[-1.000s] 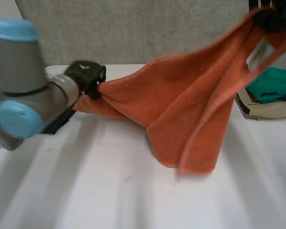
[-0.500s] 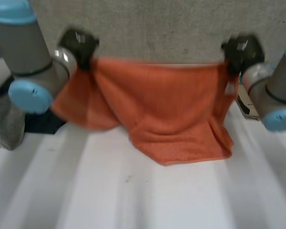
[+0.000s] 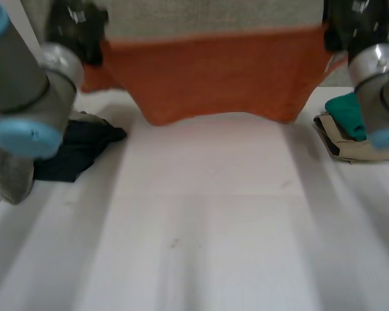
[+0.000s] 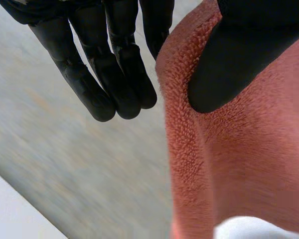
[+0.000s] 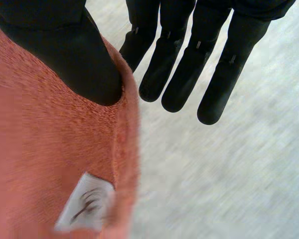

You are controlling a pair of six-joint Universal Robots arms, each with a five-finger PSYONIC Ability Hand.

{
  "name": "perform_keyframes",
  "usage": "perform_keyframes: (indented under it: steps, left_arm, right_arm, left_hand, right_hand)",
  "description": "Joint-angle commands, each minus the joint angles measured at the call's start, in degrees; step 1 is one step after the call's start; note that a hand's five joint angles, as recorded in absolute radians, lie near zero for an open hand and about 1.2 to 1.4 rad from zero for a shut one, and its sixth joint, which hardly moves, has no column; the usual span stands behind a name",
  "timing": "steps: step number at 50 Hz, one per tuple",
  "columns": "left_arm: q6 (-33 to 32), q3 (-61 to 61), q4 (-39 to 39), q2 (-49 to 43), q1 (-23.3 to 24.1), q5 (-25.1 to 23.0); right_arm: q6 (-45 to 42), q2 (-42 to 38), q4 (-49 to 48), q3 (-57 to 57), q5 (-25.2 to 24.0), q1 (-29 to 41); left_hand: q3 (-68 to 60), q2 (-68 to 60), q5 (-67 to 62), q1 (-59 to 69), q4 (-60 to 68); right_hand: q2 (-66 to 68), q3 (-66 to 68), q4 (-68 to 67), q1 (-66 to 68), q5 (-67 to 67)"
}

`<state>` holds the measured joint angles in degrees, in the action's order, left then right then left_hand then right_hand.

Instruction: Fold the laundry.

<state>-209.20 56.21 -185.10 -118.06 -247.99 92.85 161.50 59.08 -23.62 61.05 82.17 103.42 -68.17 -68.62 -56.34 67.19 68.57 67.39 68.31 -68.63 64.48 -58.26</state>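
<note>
An orange towel (image 3: pixel 214 78) hangs spread out above the far side of the white table (image 3: pixel 207 220), its lower edge just off the surface. My left hand (image 3: pixel 78 32) holds its upper left corner and my right hand (image 3: pixel 353 23) its upper right corner. In the left wrist view the thumb (image 4: pixel 229 59) presses the towel's edge (image 4: pixel 239 164) while the fingers (image 4: pixel 109 74) stay straight beside it. In the right wrist view the thumb (image 5: pixel 65 55) pins the towel (image 5: pixel 40 149) near its white label (image 5: pixel 84 201), with the other fingers (image 5: pixel 189 64) straight.
A dark navy cloth (image 3: pixel 78 152) and a grey cloth (image 3: pixel 10 175) lie at the table's left, under my left arm. At the right edge a green cloth (image 3: pixel 347 113) rests on a beige one (image 3: pixel 360 149).
My left hand rose, my right hand sank, and they drew apart. The towel, which drooped onto the table from the high right hand, now hangs stretched flat between them and off the surface.
</note>
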Motion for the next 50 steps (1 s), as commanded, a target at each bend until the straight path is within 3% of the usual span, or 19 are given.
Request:
perform_keyframes:
  steps: [1,9,18,28,35,43,50]
  left_arm:
    - [0.3,18.7,-3.9,0.1,0.1,-3.7]
    - [-1.4,24.5,-6.8,-4.2,-0.8,-5.6]
    - [-1.8,24.7,0.3,-1.7,-3.8,-11.3]
    - [-3.5,24.8,3.0,1.6,-13.0,-19.3]
    - [-11.0,23.0,3.3,-1.6,-17.7,-26.8]
    - [-17.3,18.4,5.4,-6.2,-15.7,-32.6]
    - [-18.2,7.8,8.3,-12.1,-9.4,-29.3]
  right_arm:
    - [-0.5,3.2,-0.1,21.4,-4.0,-1.6]
    - [-7.4,0.1,-0.1,30.7,-5.9,-4.6]
    - [-8.2,0.3,2.5,31.7,-6.3,-7.8]
    - [-8.9,-0.8,2.4,32.5,-6.3,-7.5]
    - [-9.5,-0.5,2.6,32.6,-6.4,-6.7]
    - [-9.5,-0.6,2.7,33.0,-6.1,-6.1]
    - [-10.2,-0.8,2.8,33.1,-6.1,-5.9]
  left_hand:
    - [-11.8,-11.4,-13.7,12.8,11.4]
    - [2.8,3.2,0.9,-1.8,-3.2]
    - [45.8,46.3,44.0,-44.9,-46.2]
    - [45.7,46.1,43.9,-44.7,-46.1]
    - [41.8,42.3,40.0,-40.8,-42.2]
    - [39.6,40.1,37.8,-38.7,-40.0]
    - [38.1,38.6,36.3,-37.1,-38.5]
  right_hand:
    - [12.6,11.7,-11.4,15.5,-11.7]
    - [12.6,11.7,-11.4,15.5,-11.7]
    - [12.6,11.7,-11.4,15.5,-11.7]
    - [12.6,11.7,-11.4,15.5,-11.7]
    - [12.6,11.7,-11.4,15.5,-11.7]
    - [12.6,11.7,-11.4,15.5,-11.7]
    - [12.6,11.7,-11.4,15.5,-11.7]
